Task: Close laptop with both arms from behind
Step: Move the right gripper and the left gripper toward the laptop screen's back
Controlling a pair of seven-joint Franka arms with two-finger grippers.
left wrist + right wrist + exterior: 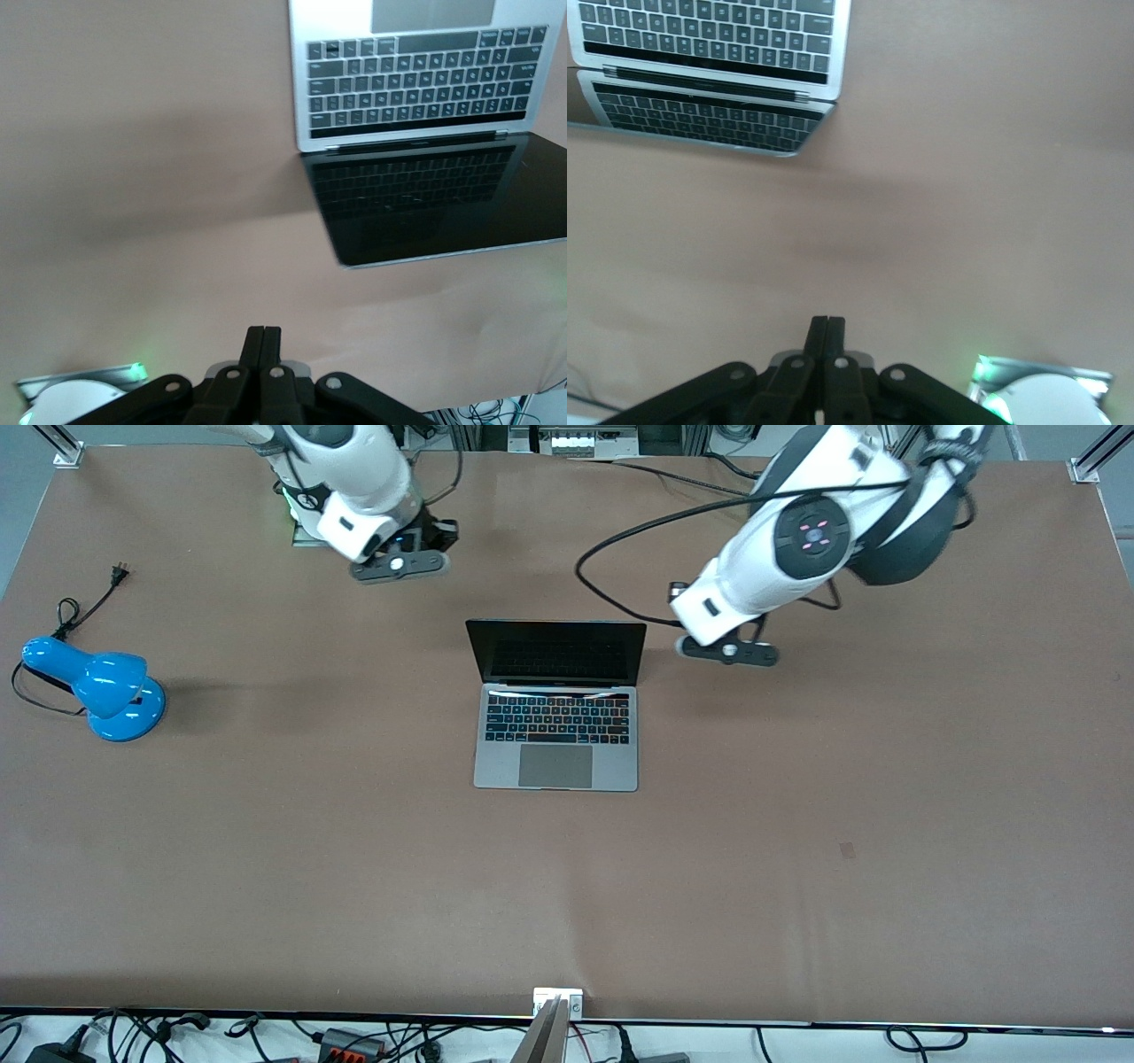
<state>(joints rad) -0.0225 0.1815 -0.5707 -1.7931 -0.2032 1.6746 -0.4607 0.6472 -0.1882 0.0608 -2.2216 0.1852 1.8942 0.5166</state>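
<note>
The space-grey laptop (556,726) stands open at the middle of the table, its black screen (556,651) upright and facing the front camera. My left gripper (728,649) hangs over the table just beside the screen's edge toward the left arm's end, shut and empty. My right gripper (400,564) is over the table near the right arm's base, apart from the laptop, shut and empty. The left wrist view shows the laptop (416,80) past my shut left gripper (263,341). The right wrist view shows the laptop's corner (709,53) past my shut right gripper (827,329).
A blue desk lamp (106,686) lies at the right arm's end of the table, its cord and plug (118,574) trailing toward the bases. A black cable (611,576) loops from the left arm above the table. More cables lie along the table's near edge.
</note>
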